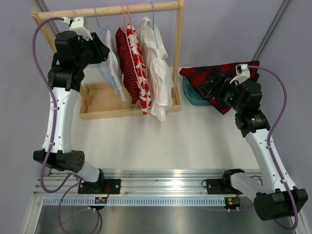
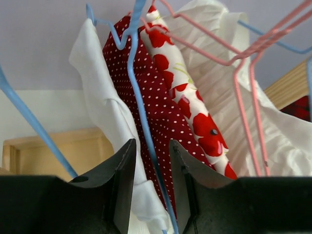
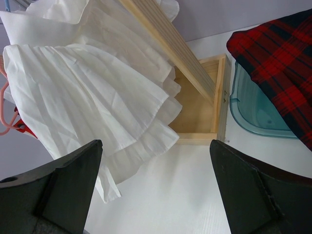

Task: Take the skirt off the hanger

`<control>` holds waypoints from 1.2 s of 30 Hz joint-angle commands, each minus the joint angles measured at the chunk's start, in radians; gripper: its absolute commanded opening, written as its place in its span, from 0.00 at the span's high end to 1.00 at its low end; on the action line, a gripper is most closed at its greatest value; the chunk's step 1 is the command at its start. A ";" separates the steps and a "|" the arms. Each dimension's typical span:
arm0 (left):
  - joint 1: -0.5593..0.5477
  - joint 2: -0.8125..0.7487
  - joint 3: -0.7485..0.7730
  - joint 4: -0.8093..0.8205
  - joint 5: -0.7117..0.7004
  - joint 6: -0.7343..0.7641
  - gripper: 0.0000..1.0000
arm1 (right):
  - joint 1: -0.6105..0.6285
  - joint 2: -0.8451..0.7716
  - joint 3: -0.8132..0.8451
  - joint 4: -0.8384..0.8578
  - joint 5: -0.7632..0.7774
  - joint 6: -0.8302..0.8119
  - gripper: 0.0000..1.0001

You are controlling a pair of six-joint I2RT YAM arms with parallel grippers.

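Note:
A wooden rack [image 1: 112, 9] holds several garments on hangers. A small white garment [image 1: 114, 68] hangs on a blue wire hanger [image 2: 139, 97] at the left. Beside it hang a red polka-dot piece [image 1: 127, 63], a red-and-white floral piece [image 1: 141, 73] and a white pleated skirt [image 1: 158, 73]. My left gripper [image 1: 108, 52] is raised at the rack. Its jaws [image 2: 151, 144] stand narrowly apart around the blue hanger wire and a fold of the white garment [image 2: 105, 107], without clamping them. My right gripper [image 1: 207, 87] is wide open and empty [image 3: 155, 146], raised beside the white skirt [image 3: 87, 87].
A red plaid cloth [image 1: 214, 73] lies over a teal bin [image 1: 192, 95] at the right, under my right arm. The rack's wooden base tray [image 1: 102, 102] sits on the white table. Pink hangers [image 2: 253, 97] carry the red pieces.

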 commanded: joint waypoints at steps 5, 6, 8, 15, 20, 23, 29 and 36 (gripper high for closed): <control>-0.011 0.034 0.002 0.068 -0.076 -0.022 0.94 | 0.006 -0.024 -0.007 0.007 0.006 -0.012 0.01; -0.019 0.032 0.007 0.066 -0.086 -0.022 1.00 | 0.004 -0.019 -0.005 0.010 0.003 -0.012 0.00; -0.030 0.023 0.008 0.069 -0.096 -0.013 1.00 | 0.006 -0.017 -0.002 0.013 -0.002 -0.014 0.00; -0.117 0.043 0.278 -0.062 -0.153 0.005 1.00 | 0.069 -0.004 0.112 0.075 -0.115 -0.040 0.01; -0.153 -0.001 0.338 -0.070 -0.161 -0.022 1.00 | 0.468 0.140 0.515 -0.211 0.226 -0.228 0.00; -0.162 -0.021 0.300 -0.059 -0.161 -0.033 1.00 | 0.591 0.179 0.600 -0.190 0.244 -0.216 0.01; -0.183 -0.078 0.190 -0.015 -0.162 -0.061 1.00 | 0.803 0.343 0.791 -0.200 0.305 -0.236 0.01; -0.194 -0.101 0.160 -0.004 -0.187 -0.078 1.00 | 0.948 0.596 0.953 -0.222 0.327 -0.228 0.00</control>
